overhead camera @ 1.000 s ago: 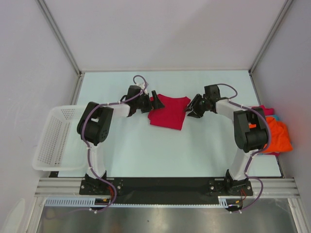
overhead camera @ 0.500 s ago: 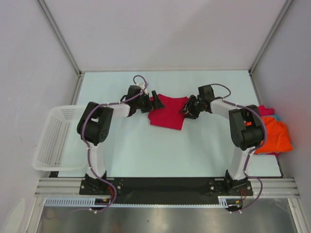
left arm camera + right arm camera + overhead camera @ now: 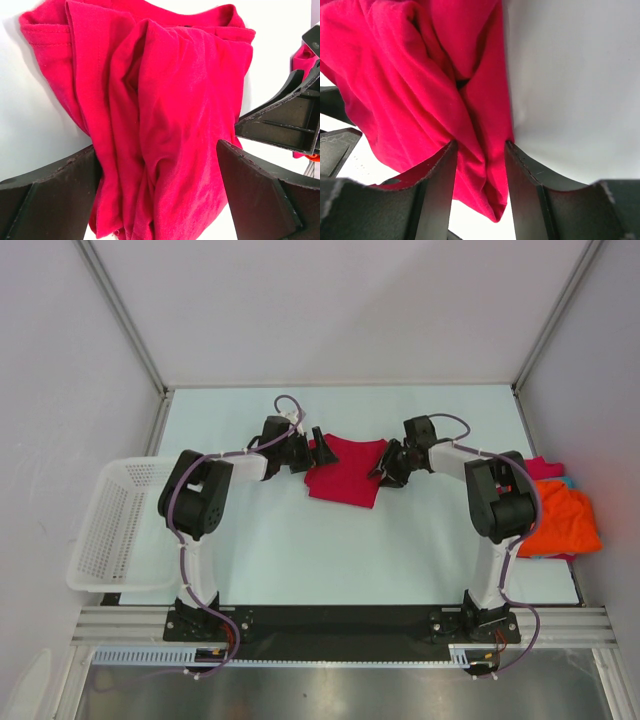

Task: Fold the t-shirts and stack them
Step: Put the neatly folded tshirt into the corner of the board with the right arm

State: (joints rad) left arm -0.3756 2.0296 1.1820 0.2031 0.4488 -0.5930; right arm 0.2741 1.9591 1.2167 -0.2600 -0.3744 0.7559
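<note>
Crimson shirt (image 3: 347,472), folded. Left gripper (image 3: 312,451) at its left edge, spread astride cloth. Right gripper (image 3: 385,466) at its right edge, pinching fold. Orange shirt (image 3: 570,520) well right of it.

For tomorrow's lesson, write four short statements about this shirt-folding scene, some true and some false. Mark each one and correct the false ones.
1. The crimson t-shirt lies near the middle of the table. True.
2. The left gripper is clamped shut on bare table. False: its fingers stand wide apart, with red cloth between them.
3. The orange t-shirt sits inside the white basket. False: it lies at the table's right edge, and the basket is on the left.
4. The right gripper has red cloth between its fingers. True.
</note>
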